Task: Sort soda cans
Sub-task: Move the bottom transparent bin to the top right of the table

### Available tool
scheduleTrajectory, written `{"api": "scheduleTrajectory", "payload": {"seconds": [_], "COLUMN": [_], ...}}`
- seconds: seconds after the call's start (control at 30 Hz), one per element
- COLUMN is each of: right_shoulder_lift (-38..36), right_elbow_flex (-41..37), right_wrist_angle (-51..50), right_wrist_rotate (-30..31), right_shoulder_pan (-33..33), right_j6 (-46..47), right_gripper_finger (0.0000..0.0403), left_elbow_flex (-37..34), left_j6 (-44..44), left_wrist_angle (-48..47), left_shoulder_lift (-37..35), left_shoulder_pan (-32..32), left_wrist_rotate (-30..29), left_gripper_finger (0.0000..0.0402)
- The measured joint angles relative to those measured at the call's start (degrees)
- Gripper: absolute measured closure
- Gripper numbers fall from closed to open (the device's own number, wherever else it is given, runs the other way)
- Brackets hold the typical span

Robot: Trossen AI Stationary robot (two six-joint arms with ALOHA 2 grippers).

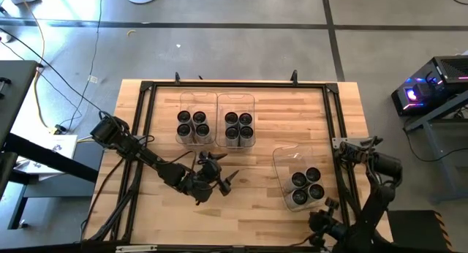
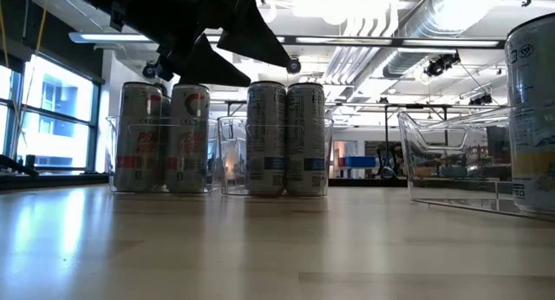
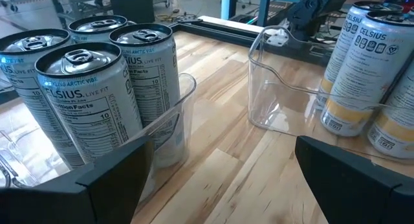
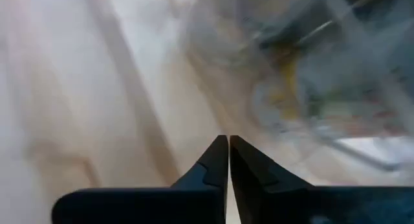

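The right end effector (image 4: 228, 143) is sitting clenched on nothing by the bench's (image 1: 248, 202) near right corner; the left end effector (image 1: 219, 181) is hanging released mid-bench. Slim silvery soda cans (image 1: 306, 186), dark-topped, are standing upright in three clear bins (image 1: 285, 159), two nearer the far edge.

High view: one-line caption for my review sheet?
Twelve soda cans sorted into three clear bins; left gripper open mid-table.
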Motion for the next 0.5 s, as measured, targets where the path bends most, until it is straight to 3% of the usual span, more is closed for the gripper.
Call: {"api": "scheduleTrajectory", "payload": {"seconds": [0.5], "right_shoulder_lift": [-0.04], "right_elbow_flex": [-0.02], "right_wrist_angle": [-3.54], "right_wrist_rotate": [4.35], "right_shoulder_pan": [-5.81], "right_j6": [-9.64], "right_gripper_finger": [0.0402], "left_elbow_flex": [0.0], "left_j6": [0.0], "left_wrist_angle": [0.06], "left_shoulder_lift": [0.0], "left_shoulder_pan": [-0.17], "left_wrist_rotate": [0.0], "left_gripper_finger": [0.003]}}
